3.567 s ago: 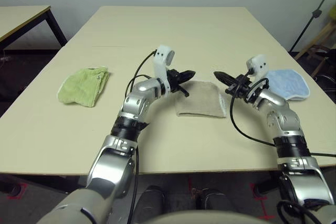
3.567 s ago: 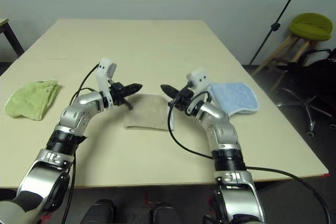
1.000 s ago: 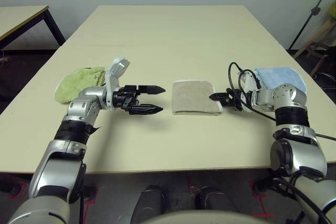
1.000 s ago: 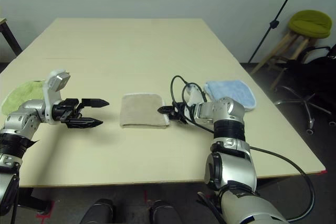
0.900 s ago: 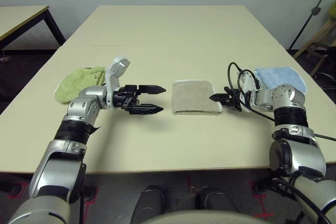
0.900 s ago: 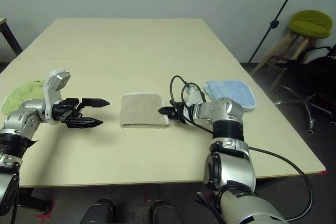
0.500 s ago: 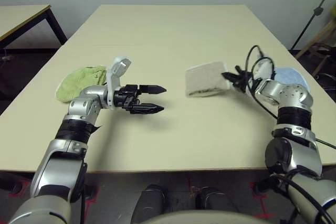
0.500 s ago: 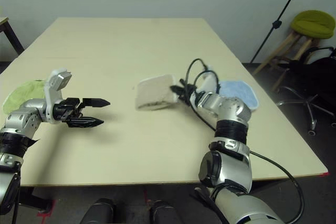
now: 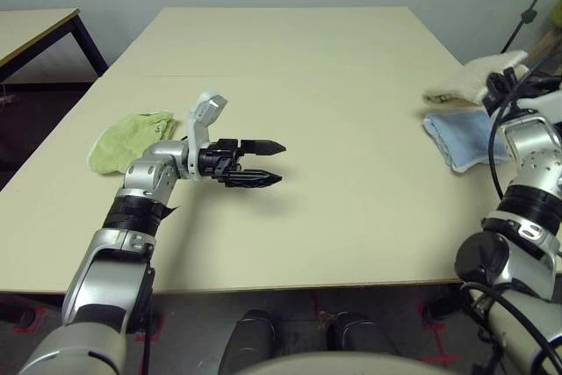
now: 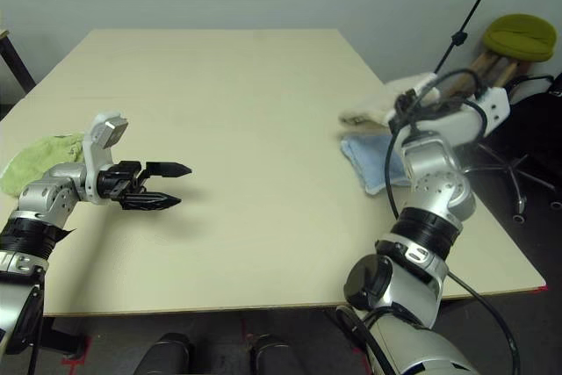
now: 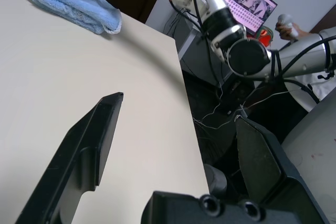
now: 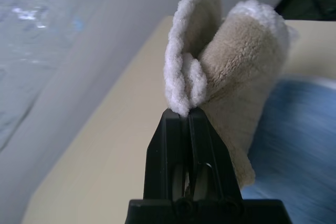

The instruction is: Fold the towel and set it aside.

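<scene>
Bench (image 9: 290,68): large, pale wood, long edges running away from the robot.

Towel (image 12: 236,66): beige, folded, white edging. Lifted off the bench, hanging at the right edge directly above the light-blue cloth (image 9: 461,133), which lies flat against that same edge.

Lime-green cloth (image 9: 123,140): bunched, near the left edge, well apart from the other two.

Right pincer (image 12: 188,116): clenched on the towel's white edge, fingers pressed together with the fabric bulging past the tips.

Left pincer (image 9: 269,162): released, fingers spread wide, nothing between them; over bare bench just beside the green cloth, pointing toward the right edge.
</scene>
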### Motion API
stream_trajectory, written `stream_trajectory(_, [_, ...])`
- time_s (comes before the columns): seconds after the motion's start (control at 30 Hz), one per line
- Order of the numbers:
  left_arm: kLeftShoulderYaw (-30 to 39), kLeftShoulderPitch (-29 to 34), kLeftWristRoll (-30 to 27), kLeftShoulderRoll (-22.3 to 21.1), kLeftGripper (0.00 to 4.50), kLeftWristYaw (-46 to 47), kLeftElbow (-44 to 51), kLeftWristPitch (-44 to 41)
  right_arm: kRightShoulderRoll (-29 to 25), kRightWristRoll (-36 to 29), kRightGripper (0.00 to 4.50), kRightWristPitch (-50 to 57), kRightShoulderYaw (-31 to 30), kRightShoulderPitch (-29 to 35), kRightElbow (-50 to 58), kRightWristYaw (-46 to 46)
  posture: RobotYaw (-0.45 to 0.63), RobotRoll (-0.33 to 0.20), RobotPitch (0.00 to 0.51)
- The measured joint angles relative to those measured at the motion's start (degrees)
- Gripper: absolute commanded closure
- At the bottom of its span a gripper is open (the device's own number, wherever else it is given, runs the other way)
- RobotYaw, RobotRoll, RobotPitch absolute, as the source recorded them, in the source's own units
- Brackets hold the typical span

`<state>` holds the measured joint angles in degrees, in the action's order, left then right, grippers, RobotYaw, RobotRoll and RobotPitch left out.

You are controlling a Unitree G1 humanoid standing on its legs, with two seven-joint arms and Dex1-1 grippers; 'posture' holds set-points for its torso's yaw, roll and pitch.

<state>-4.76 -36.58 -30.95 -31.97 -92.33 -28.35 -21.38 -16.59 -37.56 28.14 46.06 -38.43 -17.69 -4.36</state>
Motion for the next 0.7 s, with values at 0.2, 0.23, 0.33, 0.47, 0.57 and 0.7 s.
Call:
stream_trajectory(0.2, [0.0, 0.0, 0.0, 0.3, 0.00, 0.0, -0.2, 0.0, -0.1, -0.4, 4.00, -1.7, 0.1, 4.7, -3.7, -0.5, -0.01, 0.000, 0.026])
stream_trajectory(0.23, [0.0, 0.0, 0.1, 0.3, 0.00, 0.0, -0.2, 0.0, -0.1, -0.4, 3.73, -1.7, 0.1, 5.5, -4.9, -0.5, -0.01, 0.000, 0.029])
stream_trajectory(0.33, [0.1, 0.3, 0.8, 0.4, 0.00, 2.3, 0.3, -0.9, 0.1, -1.5, 2.68, 0.3, 0.1, 7.8, -5.7, -0.9, 0.00, 0.000, 0.034])
stream_trajectory(0.47, [0.5, 1.7, 1.1, 0.6, 0.00, 5.8, 1.6, -3.2, 2.3, -4.4, 1.26, 3.6, 0.0, 10.6, 0.1, -3.0, 0.00, 0.000, 0.043])
stream_trajectory(0.57, [1.6, 2.8, 0.6, 1.1, 0.00, 7.9, 3.8, -5.5, 5.7, -7.1, 0.14, 7.1, -0.9, 14.4, 8.8, -5.5, -0.02, 0.000, 0.056])
stream_trajectory(0.7, [2.5, 4.6, 0.7, 1.5, 0.00, 14.9, 8.1, -8.8, 8.8, -10.1, 0.03, 12.4, -3.6, 20.1, 21.4, -10.0, -0.05, 0.000, 0.078])
